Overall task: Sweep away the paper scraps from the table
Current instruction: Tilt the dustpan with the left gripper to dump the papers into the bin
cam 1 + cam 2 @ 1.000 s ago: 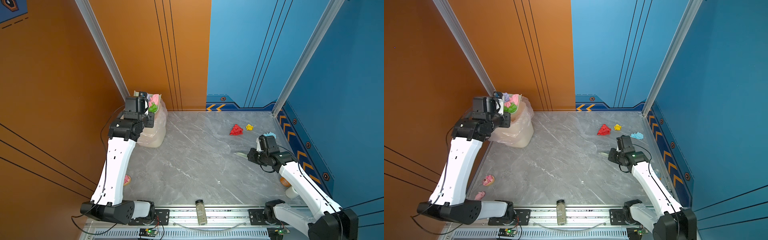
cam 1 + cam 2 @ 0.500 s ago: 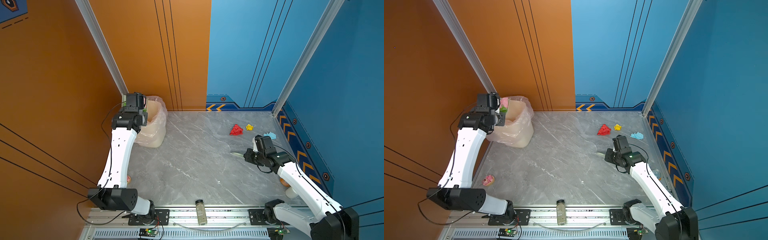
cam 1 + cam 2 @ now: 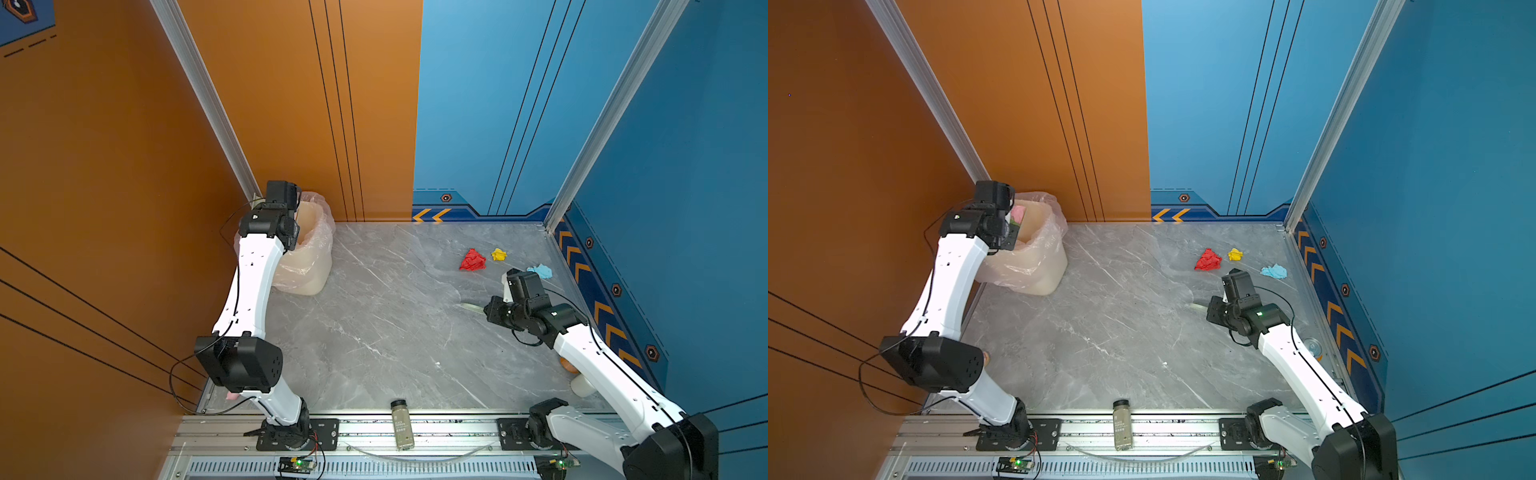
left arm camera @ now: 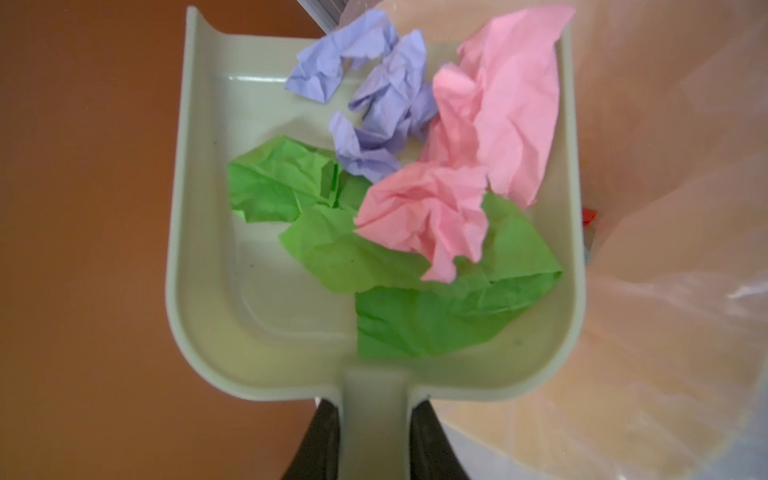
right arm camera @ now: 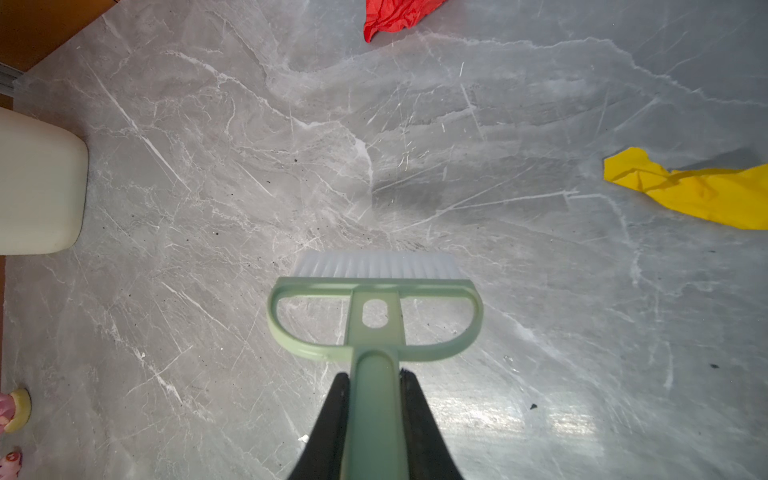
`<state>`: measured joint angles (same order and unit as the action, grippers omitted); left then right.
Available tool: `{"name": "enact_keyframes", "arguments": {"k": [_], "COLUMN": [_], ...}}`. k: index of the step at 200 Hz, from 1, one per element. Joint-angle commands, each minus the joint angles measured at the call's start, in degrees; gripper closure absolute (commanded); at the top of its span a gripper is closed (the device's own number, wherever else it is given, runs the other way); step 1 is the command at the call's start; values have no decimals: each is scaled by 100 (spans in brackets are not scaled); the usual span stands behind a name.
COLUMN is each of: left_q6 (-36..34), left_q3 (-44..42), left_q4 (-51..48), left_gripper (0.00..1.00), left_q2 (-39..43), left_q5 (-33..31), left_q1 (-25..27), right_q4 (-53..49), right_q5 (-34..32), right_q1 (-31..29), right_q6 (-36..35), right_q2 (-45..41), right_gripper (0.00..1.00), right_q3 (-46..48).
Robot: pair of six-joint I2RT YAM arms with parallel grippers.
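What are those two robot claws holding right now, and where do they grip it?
The left gripper clamps the dustpan by its handle; the right gripper clamps the brush by its handle.

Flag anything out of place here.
A spice bottle lies on its side across the front rail. The red scrap, yellow scrap and light blue scrap litter the table near its far right corner.

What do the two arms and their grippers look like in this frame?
Both the left arm and right arm have white shell links, black joint housings and thin black cables looping alongside. The left gripper and right gripper have tapered black fingers.
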<state>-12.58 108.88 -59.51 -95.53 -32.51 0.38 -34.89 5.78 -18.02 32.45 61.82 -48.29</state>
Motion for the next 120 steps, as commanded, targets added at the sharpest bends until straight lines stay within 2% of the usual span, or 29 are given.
{"name": "enact_keyframes", "arguments": {"k": [1,61,70,90,120], "left_q6": [-258,-996,-1180,-1457,-1694], "left_q3": [389,829,845,839,793], "left_q4": [-324,-631,-627,-628,-626], "left_gripper": [100,100,100,100,100], "left_q2": [-71,-312,-337,-404,-432], "left_q5": [-329,-853,-1181,-1474,-1578], "left_q1": [-38,122,185,254,292], "right_q4": [53,81,63,35,111], "right_q5": [-111,-108,-102,-94,-79], "right_q1": [-43,-42,-36,-50,-45], "right_q6": [34,17,-1,-28,-15], "right_q2": [-40,2,22,43,48], "right_gripper": [100,100,100,100,100], "right_q3": [49,42,15,-18,18]}}
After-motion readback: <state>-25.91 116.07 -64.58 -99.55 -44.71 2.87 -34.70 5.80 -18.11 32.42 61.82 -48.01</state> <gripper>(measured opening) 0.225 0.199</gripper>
